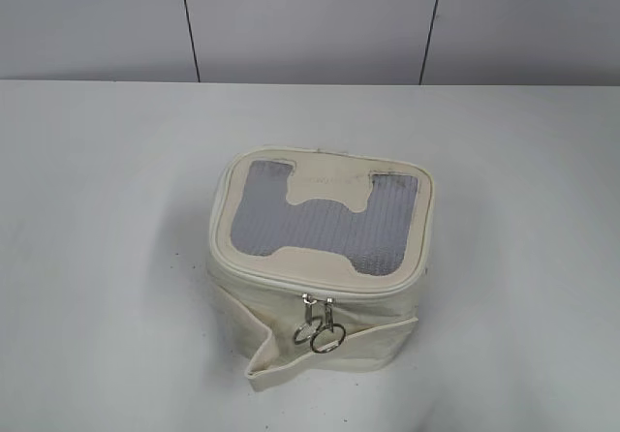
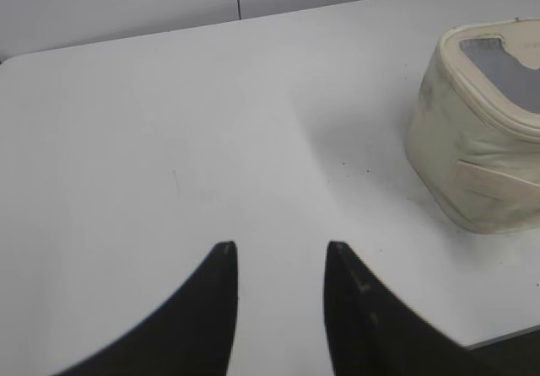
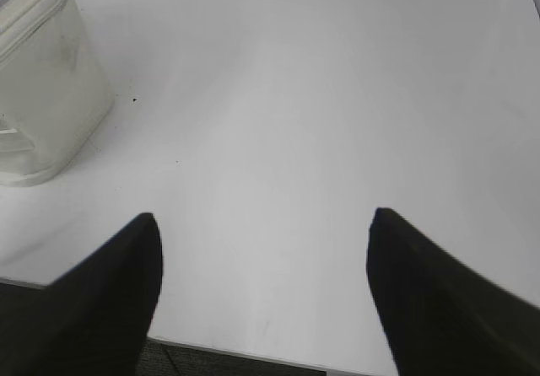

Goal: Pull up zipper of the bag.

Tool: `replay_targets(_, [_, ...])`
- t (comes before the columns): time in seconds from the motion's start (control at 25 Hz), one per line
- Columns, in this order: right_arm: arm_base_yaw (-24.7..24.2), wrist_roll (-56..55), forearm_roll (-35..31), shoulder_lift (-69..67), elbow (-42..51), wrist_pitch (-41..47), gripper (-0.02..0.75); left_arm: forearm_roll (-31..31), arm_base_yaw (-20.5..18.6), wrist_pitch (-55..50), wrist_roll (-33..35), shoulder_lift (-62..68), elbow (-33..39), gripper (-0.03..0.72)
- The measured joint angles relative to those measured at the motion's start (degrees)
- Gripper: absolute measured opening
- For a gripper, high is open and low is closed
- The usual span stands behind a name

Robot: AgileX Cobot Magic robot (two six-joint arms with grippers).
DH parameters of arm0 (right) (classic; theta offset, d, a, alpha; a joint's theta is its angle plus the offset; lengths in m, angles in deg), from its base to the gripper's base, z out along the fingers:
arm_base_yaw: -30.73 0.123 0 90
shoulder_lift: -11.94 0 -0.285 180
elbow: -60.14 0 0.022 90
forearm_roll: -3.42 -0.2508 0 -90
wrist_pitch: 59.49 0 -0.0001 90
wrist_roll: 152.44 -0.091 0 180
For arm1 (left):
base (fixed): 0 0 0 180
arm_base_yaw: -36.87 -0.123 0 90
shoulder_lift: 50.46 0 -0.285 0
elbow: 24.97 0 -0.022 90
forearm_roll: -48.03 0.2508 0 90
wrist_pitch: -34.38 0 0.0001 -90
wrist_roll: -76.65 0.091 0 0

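The cream-white boxy bag [image 1: 320, 287] stands in the middle of the white table, lid up, with a grey ribbed panel and cream patch. Its zipper [image 1: 254, 275] runs round the lid rim, and two silver pulls with rings [image 1: 320, 330] hang together at the front. The bag also shows at the right of the left wrist view [image 2: 477, 131] and at the top left of the right wrist view [image 3: 38, 81]. My left gripper [image 2: 277, 245] is open and empty over bare table left of the bag. My right gripper [image 3: 263, 216] is open wide and empty, right of the bag.
The white table [image 1: 107, 209] ends in a near edge that shows in the right wrist view [image 3: 253, 352], with dark floor below. A grey panelled wall [image 1: 310, 20] stands behind the table.
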Motion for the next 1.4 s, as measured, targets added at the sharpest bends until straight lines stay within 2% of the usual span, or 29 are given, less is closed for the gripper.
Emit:
replay_targets(0.2, [0.0, 0.0, 0.0, 0.0, 0.0, 0.0, 0.587, 0.0, -0.1, 0.0, 0.0, -0.3, 0.0, 0.276])
replay_targets(0.36, [-0.3, 0.0, 0.0, 0.0, 0.0, 0.0, 0.587, -0.1, -2.6, 0.0, 0.0, -0.6, 0.1, 0.276])
replay_targets(0.64, [-7.5, 0.0, 0.0, 0.0, 0.0, -0.1, 0.587, -0.1, -8.0, 0.1, 0.0, -0.6, 0.1, 0.26])
replay_targets(0.76, [-8.8, 0.0, 0.1, 0.0, 0.0, -0.1, 0.587, -0.1, -8.5, 0.1, 0.0, -0.6, 0.1, 0.259])
replay_targets(1.4, [-8.8, 0.0, 0.1, 0.0, 0.0, -0.2, 0.587, -0.1, -8.6, 0.1, 0.0, -0.6, 0.1, 0.244])
